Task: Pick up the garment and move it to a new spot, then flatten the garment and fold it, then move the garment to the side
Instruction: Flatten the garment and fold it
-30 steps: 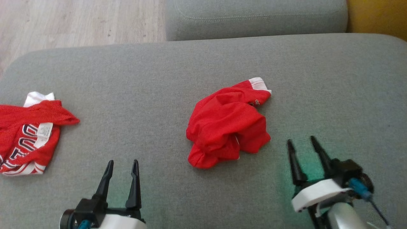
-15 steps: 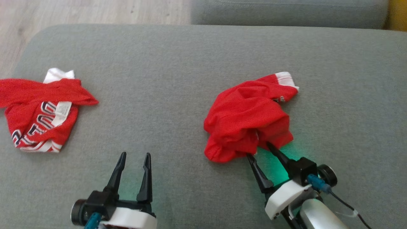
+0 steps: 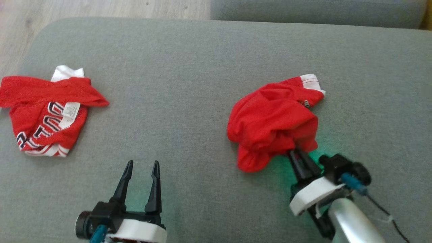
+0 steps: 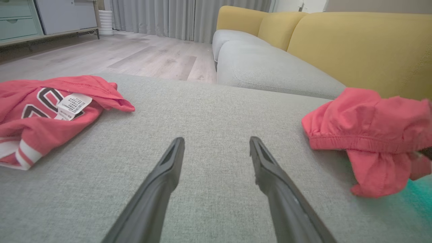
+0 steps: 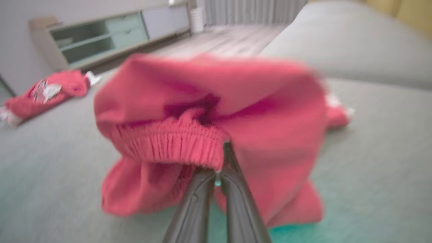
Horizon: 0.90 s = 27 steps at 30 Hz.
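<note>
Garment (image 3: 270, 121) is found crumpled in a red heap on the grey seat (image 3: 189, 84), right of centre in the head view, with a white-trimmed hem (image 3: 310, 81) turned away from the robot. Its near edge is pinched by the right gripper (image 3: 296, 153), whose fingers are pressed together on the fabric. In the blurred right wrist view, the gathered elastic band (image 5: 168, 148) of the garment (image 5: 209, 101) is seen caught at the tips of the right gripper (image 5: 219, 168). The heap is not yet lifted off the seat. A green glow (image 3: 315, 156) is noted on the seat beside that gripper.

The left gripper (image 3: 142, 163) is held over bare seat at lower left, its fingers spread apart. In the left wrist view the left gripper (image 4: 216, 141) is shown likewise spread, with the garment (image 4: 368, 128) off to its right and well apart from it.

A second red item, a jersey (image 3: 47, 114) with dark lettering and a white label (image 3: 70, 110), is laid near the seat's left edge, well apart from the garment and from both grippers. Bare seat is seen between the two items.

Behind the seat, a second grey cushion (image 3: 314, 10) and wood floor (image 3: 101, 8) are recorded. A yellow backrest (image 4: 354, 44) and curtains (image 4: 189, 17) are seen in the left wrist view, and a low cabinet (image 5: 118, 33) in the right.
</note>
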### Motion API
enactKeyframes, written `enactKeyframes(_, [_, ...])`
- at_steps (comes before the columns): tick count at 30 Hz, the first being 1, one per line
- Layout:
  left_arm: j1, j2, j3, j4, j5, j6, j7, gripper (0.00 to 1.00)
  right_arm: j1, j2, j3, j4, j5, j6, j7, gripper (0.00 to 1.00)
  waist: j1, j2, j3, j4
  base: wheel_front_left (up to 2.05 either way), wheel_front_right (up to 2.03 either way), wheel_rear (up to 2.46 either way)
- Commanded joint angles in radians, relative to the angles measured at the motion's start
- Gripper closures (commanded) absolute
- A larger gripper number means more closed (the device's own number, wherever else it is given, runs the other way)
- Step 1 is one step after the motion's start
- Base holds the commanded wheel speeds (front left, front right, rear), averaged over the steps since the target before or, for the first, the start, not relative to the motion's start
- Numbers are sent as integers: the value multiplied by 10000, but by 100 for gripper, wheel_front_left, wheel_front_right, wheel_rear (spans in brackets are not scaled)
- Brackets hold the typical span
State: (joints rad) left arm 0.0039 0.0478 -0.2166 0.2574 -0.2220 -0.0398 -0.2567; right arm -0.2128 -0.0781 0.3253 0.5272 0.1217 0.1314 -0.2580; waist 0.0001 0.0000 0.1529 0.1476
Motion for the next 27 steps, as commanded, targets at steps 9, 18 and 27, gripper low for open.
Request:
enactKeyframes(9, [-153,24,272,-281,-108,-24,-51,0,-1082,-1324,-1370,-2875,-67,-7,-38,100,-1,0,-705,-689,0,0,0])
enactKeyframes(18, [-48,24,-227,-86,-328,-112,-51,0,-4452,-2844,-400,-3221,-107,-7,-12,100,-1,0,-1170,-242,0,0,0])
enactKeyframes(27, [406,24,-305,140,-275,-172,-51,0,-7063,-2251,2095,-2371,67,-7,-30,100,-1,0,-1463,1000,0,0,0])
